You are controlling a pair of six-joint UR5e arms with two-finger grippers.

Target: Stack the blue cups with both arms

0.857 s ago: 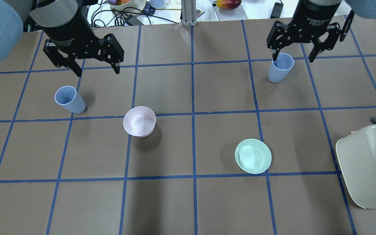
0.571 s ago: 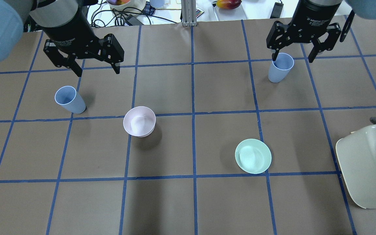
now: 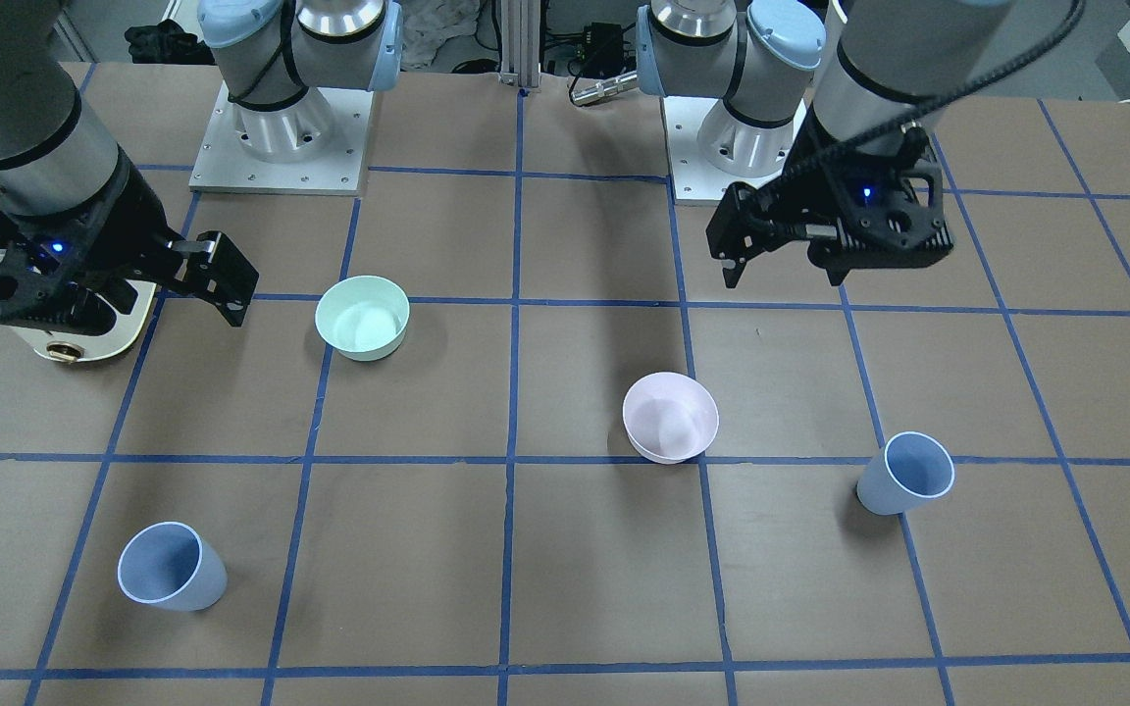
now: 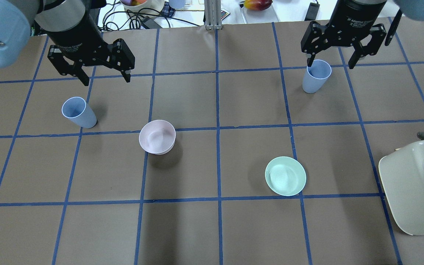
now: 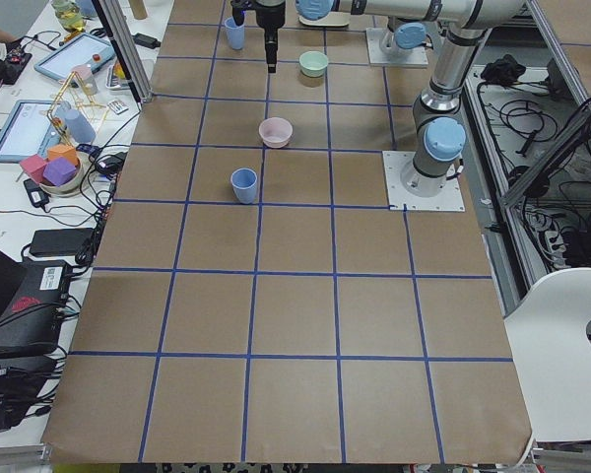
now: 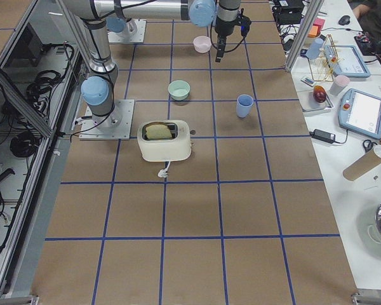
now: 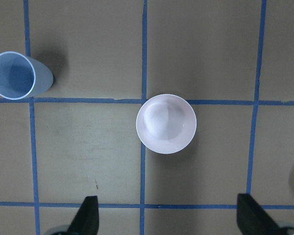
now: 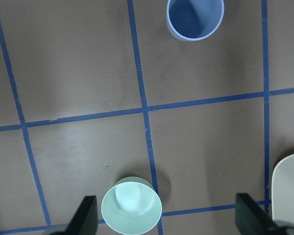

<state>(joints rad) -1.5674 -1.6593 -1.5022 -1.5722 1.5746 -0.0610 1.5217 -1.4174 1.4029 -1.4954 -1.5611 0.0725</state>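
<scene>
Both pincers hang spread wide and empty above the table [image 4: 215, 228], and neither blue cup is stacked or gripped. The left blue cup [image 4: 77, 112] stands upright on the left arm's side, and the right blue cup [image 4: 315, 79] stands upright far across the table from it.

The left pincer [image 4: 106, 79] is raised clear of its cup. In the left wrist view the pink bowl [image 7: 166, 124] sits almost centred between the fingers, with the cup off in the upper left corner. If this pincer descends from here, it would likely straddle the bowl rather than the cup, so it needs a sideways shift first.

The right pincer [image 4: 330, 65] looks close to its cup's rim from overhead, but the front view shows it well above and apart. The cup lies ahead of its fingers in the wrist view, with the green bowl [image 8: 131, 205] nearer one finger.

The cups are light and tapered. A finger that lands on a rim or closes off-centre could tip one over or push it away. Because the cups are far apart, a loosely carried one could slip or tilt and then jam on the other's rim.
</scene>
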